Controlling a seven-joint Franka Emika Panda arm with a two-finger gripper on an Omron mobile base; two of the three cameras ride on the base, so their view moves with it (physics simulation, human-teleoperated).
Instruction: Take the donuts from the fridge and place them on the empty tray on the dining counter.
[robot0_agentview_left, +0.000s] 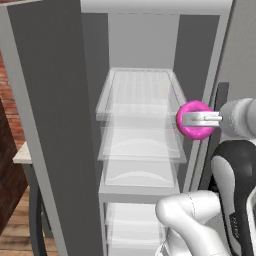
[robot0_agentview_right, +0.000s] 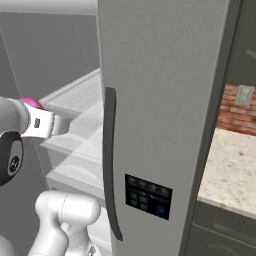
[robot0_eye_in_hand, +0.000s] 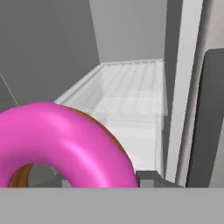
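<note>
The pink-iced donut (robot0_agentview_left: 194, 120), held on edge between the fingers (robot0_agentview_left: 207, 119), hangs before the open fridge's (robot0_agentview_left: 140, 115) glass shelves.

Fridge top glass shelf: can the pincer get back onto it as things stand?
Probably yes: the fridge stands open, the pincer hangs beside the top shelf, nothing between. But it holds the pink donut.

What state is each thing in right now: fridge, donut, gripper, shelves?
Fridge: door open, inside showing.
Pink donut: held off the shelves, in front of the open fridge.
Gripper: shut on the pink donut.
Glass shelves: nothing on the parts in view.
</note>
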